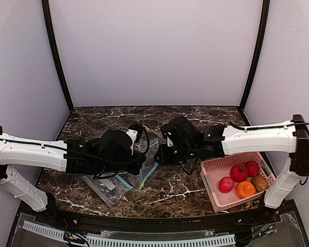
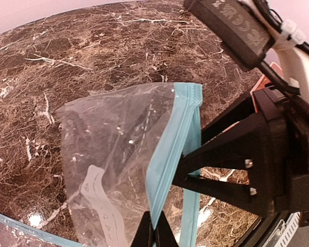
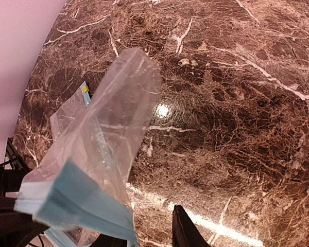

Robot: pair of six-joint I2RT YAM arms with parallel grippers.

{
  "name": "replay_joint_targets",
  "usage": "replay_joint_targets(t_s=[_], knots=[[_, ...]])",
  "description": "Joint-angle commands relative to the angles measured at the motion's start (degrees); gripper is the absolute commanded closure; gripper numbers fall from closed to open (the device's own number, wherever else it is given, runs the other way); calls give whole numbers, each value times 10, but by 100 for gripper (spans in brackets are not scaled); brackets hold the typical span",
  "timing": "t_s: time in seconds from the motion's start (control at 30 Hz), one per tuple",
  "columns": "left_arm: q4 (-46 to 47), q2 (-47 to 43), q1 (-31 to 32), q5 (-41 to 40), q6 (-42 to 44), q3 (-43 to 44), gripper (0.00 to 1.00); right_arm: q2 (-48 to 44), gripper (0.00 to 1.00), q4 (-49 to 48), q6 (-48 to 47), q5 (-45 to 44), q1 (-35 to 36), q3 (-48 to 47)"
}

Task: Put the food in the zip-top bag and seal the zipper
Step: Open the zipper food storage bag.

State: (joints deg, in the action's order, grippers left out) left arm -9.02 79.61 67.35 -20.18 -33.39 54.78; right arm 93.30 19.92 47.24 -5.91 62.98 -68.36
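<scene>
None of the food has gone into the bag yet, so judging by how things lie, the task is at its opening stage. On the dark brown marble-patterned table (image 1: 195, 116), the pink slatted plastic basket (image 1: 208, 182) sits at the right edge, well apart from the bag. All the fruit is in the basket.

The clear zip-top bag with a teal zipper strip (image 2: 113, 139) hangs in the air between the two arms at the middle of the table. Its mouth is turned toward the right arm. A second flat clear bag (image 1: 105, 188) lies on the table near the left arm.

In the basket lie three glossy red round fruits (image 1: 239, 172), one orange round fruit (image 1: 245, 189) and a brownish round piece (image 1: 259, 182).

The left gripper (image 2: 154, 234) is pinched tight on the teal zipper strip (image 2: 167, 149) and holds the bag up by it. The right gripper (image 3: 147, 231) sits just beside the bag's mouth with its jaws a little apart and bare marble showing between them. It grips nothing that can be made out, and whether one finger touches the teal edge cannot be told.

Left to do, it seems: spreading the mouth, carrying each fruit across from the basket, and pressing the zipper closed.
</scene>
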Motion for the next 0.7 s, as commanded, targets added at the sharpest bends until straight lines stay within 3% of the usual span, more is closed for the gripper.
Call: replay_joint_targets(t_s=[0.0,0.4,0.67], knots=[[42,-23,8,16,2,-21,99,27,70,17,9,-29,1,-29],[70,-40,10,20,-28,-54,99,24,48,-104,16,47,5,6],[86,-56,10,13,-34,-71,99,61,42,-50,27,-2,21,-13]])
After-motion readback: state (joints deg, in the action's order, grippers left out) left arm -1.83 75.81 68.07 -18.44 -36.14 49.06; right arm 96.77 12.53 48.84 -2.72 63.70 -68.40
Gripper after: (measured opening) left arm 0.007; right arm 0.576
